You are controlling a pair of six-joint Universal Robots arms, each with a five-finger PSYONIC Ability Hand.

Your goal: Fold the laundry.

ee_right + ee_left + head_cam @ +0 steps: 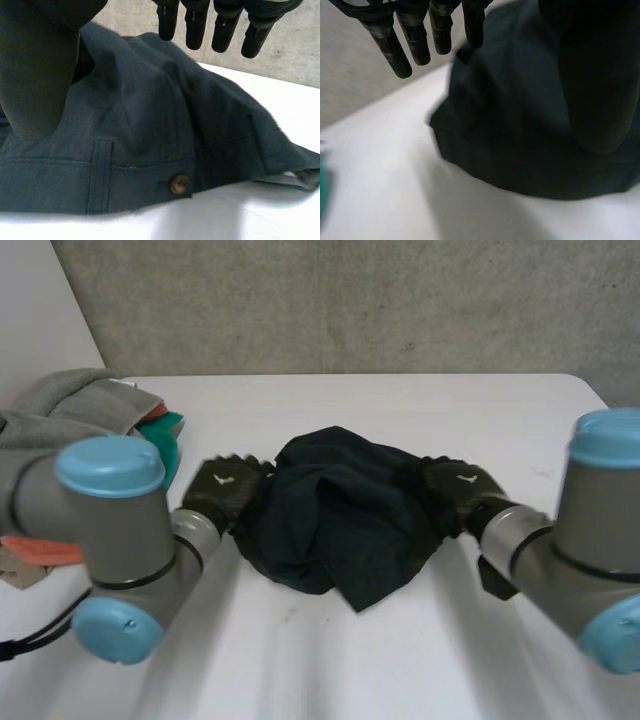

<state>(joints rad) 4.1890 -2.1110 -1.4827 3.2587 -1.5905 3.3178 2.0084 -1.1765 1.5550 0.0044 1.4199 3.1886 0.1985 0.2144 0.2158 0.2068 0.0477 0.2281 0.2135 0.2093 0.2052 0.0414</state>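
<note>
The white table (400,400) takes up most of the scene. The left arm (110,540) and right arm (590,540) reach in from the left and right sides. A dark garment (340,520) lies between them at the table's middle, bunched into a rumpled heap with folds running across it. At the far left edge sits a pile (90,405) of other laundry in grey, teal and orange, well apart from the garment.

The left hand (225,490) is at the garment's left edge and the right hand (460,490) at its right edge. In the left wrist view the fingers (390,45) are straight and spread above the cloth's rim, with the thumb (595,75) held apart, so nothing is pinched. The right wrist view shows the same: straight fingers (222,30) hang over the heap, the thumb (35,75) stands off to one side, and no cloth is caught between them. A seam and a small button (179,183) show on the near edge, just under the right palm.

The step in hand looks like taking hold on both sides to spread the heap flat; folding proper has not begun. To do it well, each hand should pinch a single outer layer at a true edge or corner, not a bunched fold. The buttoned hem makes a good landmark for the right hand. Then both hands should draw outward evenly so the cloth opens instead of sliding across the table.
</note>
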